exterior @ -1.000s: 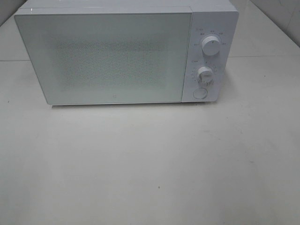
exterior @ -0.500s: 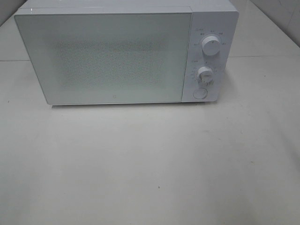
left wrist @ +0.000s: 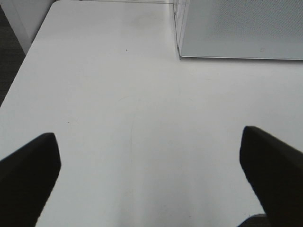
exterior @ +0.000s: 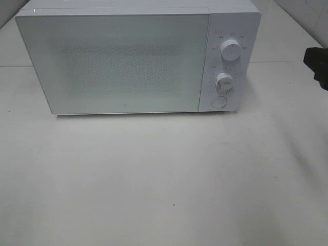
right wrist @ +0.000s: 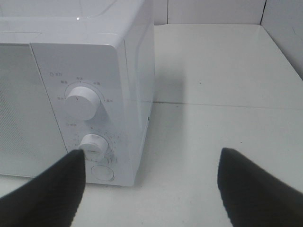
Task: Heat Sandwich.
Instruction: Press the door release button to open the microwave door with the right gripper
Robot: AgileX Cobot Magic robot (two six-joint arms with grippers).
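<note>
White microwave (exterior: 138,59), door (exterior: 118,64) finely dotted; white knobs (exterior: 231,50); off-white table (exterior: 164,179); fingers (left wrist: 28,179) seemingly black.

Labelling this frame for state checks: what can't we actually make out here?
- sandwich: in no view. The microwave door is shut and frosted, hiding the inside everywhere.
- dial labels: too small and blurry to read, in both exterior high and right wrist.
- right gripper: exterior high's right edge cuts it to a dark sliver.
- left gripper: outside exterior high; its wrist view shows only finger ends.
</note>
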